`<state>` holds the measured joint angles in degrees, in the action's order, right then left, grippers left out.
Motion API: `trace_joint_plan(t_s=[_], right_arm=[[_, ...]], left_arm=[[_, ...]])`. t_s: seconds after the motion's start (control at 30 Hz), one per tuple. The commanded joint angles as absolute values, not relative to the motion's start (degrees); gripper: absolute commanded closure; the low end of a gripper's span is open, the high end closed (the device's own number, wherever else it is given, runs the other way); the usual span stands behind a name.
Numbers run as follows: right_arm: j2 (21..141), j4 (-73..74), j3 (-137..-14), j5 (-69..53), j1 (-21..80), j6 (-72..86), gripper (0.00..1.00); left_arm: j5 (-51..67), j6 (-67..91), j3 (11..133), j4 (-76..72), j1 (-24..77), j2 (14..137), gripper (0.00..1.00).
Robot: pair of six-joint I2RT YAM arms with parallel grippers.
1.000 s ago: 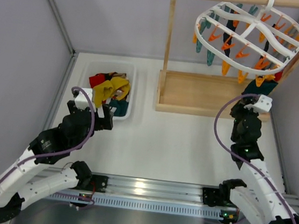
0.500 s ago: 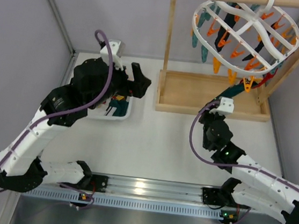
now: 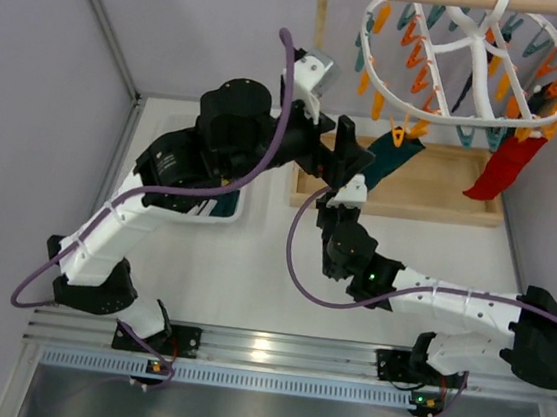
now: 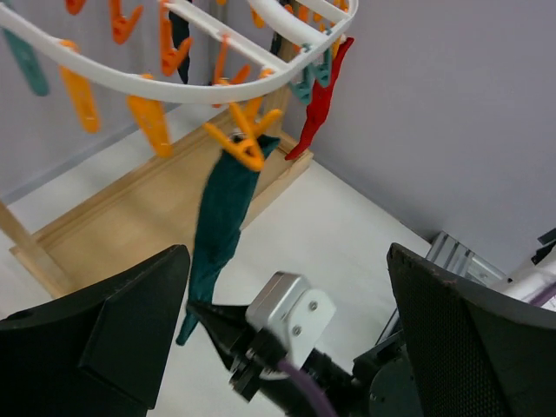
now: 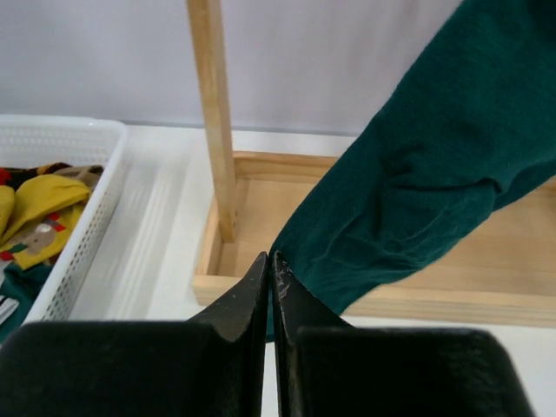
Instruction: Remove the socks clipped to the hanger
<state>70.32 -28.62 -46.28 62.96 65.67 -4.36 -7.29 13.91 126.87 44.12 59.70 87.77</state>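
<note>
The white hanger (image 3: 467, 117) hangs tilted from the wooden rod, with orange and teal clips all round it. An orange clip (image 4: 244, 144) holds a dark teal sock (image 4: 221, 219), which stretches down and left. My right gripper (image 5: 271, 259) is shut on that sock's lower end (image 3: 371, 172); its black tip (image 4: 201, 314) shows in the left wrist view. My left gripper (image 4: 287, 261) stands wide open just above it, both fingers (image 4: 113, 334) apart from the sock. A red sock (image 3: 505, 168) and a dark sock (image 3: 462, 92) hang clipped further right.
The wooden stand's post (image 5: 212, 113) and tray base (image 3: 431, 191) sit under the hanger. A white basket (image 5: 82, 143) at the left holds yellow and other socks (image 5: 36, 201); my left arm covers most of it from above. Grey walls close in on both sides.
My left arm swung from the basket over to the hanger, staying open. My right gripper dragged the teal sock's end leftward, tilting the hanger; the sock stays clipped.
</note>
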Motion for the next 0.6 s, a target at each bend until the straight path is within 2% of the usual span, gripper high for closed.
trace_joint_plan(t_s=[0.0, 0.17, 0.43, 0.57], right_arm=[[72.5, -33.48, -50.18, 65.3, 68.9, -7.21, 1.0], [72.33, -34.45, -49.57, 65.04, 69.78, -8.0, 1.0], [68.47, -34.54, -46.68, 61.53, 71.89, -9.41, 1.0], [64.35, -34.01, -42.46, 61.88, 71.98, -8.79, 1.0]], left_arm=[[-6.41, 9.58, 131.57, 43.16, 62.14, 91.83, 0.01], [-13.07, 7.56, 135.87, 43.15, 62.84, 95.18, 0.01], [-12.48, 2.29, 140.36, 40.17, 62.75, 102.92, 0.01], [-17.12, 2.72, 140.27, 38.76, 62.75, 103.1, 0.01]])
